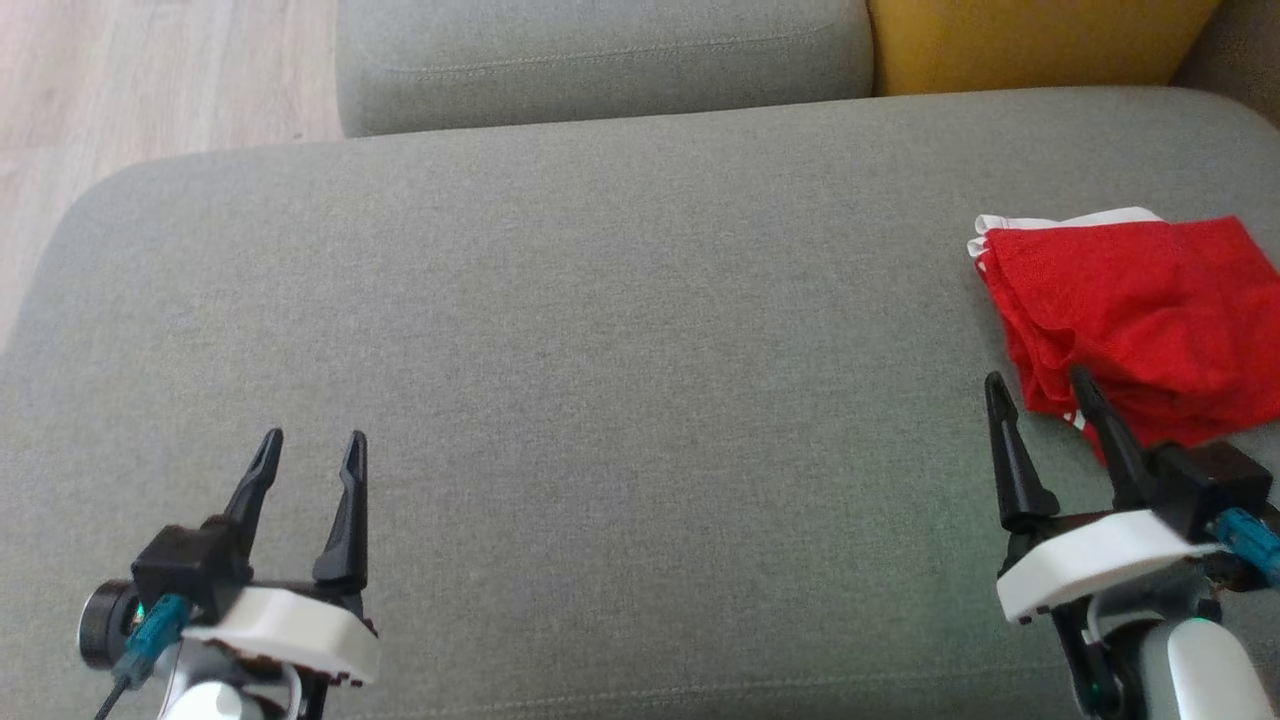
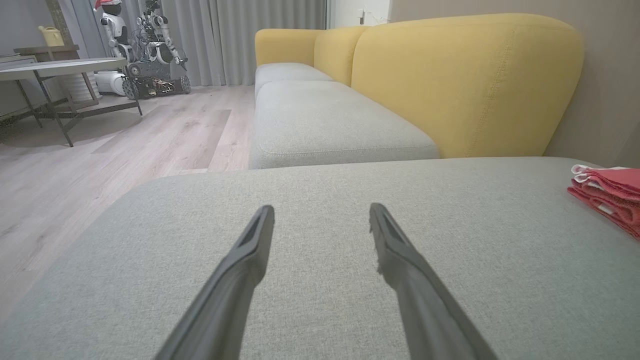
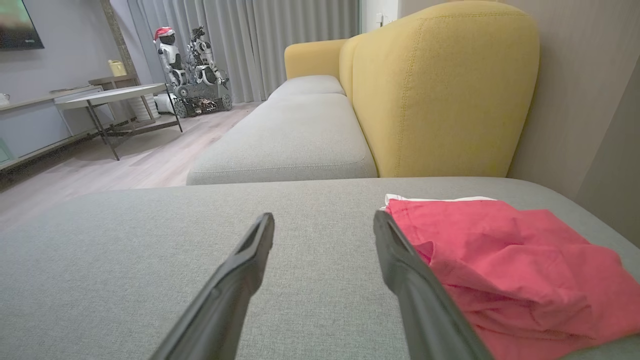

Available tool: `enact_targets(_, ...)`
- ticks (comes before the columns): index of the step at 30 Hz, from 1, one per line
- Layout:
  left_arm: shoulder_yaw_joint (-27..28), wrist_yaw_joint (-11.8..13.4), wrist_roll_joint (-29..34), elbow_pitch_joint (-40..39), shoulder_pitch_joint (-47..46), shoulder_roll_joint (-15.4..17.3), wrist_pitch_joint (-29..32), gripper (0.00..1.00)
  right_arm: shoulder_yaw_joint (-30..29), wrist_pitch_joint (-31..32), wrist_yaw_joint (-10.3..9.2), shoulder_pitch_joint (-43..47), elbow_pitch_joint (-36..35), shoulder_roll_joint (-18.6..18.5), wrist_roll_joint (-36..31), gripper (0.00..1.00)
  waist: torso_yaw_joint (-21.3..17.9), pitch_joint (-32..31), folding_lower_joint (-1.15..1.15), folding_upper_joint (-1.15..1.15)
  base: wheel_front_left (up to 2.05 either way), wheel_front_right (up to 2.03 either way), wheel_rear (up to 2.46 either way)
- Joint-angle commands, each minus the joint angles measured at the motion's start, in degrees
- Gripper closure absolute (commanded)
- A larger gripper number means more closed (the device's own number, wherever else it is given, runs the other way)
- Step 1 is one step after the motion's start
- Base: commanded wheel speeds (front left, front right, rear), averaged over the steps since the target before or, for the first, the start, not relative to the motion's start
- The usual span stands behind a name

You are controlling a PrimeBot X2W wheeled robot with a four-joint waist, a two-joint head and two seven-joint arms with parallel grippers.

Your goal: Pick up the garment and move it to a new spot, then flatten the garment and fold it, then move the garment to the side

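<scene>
Left gripper (image 1: pixel 314 440): two long dark fingers stand wide apart with nothing between them, over the near left part of the wide grey fabric seat cushion (image 1: pixel 600 300).
Right gripper (image 1: pixel 1036 378): fingers are spread just as wide and grip nothing; it is at the near right part of the same cushion, just beside the garment.
Red garment (image 1: pixel 1130 300): thin red fabric with a white edge, folded into a loose, wrinkled stack; it lies on the far right side of the cushion, well apart from the left gripper.
Cut off: the right part of the red garment runs out of the head view, and the left wrist view (image 2: pixel 610 195) catches just its left end, seen as stacked layers.
Hard to tell: the right finger of the right gripper crosses the garment's near left edge in the right wrist view (image 3: pixel 500 260); whether it touches the fabric I cannot tell.
On the cushion: the red garment alone.
Head view adds: both grippers together, a second grey seat cushion (image 1: pixel 600 60) behind, a strip of pale wooden floor (image 1: pixel 150 70).
Wrist views add: the full mustard-yellow padded backrest (image 3: pixel 440 90), grey curtains (image 2: pixel 240 35), a round grey table on thin metal legs (image 2: pixel 60 67) and a white toy-like robot with a red hat (image 2: pixel 112 20), small and not sharp.
</scene>
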Motion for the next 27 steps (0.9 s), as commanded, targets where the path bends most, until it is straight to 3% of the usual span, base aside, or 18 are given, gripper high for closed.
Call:
enact_targets(1,2.40,0.39,-0.36,-2.12,-2.02,1.83,0.07,0.00,1.30,0.24,-0.05,-1.13,-2.59,-0.13,0.31,0.00,0.02,-0.22,0.00,0.00,0.00,0.00,0.00)
enact_targets(27,2.54,1.29,-2.28,-2.78,-1.22,2.01,0.75,0.00,1.39,1.02,-0.05,-0.44,-3.21,-0.12,1.28,0.00,0.53,-1.10,0.00,0.00,0.00,0.00,0.00)
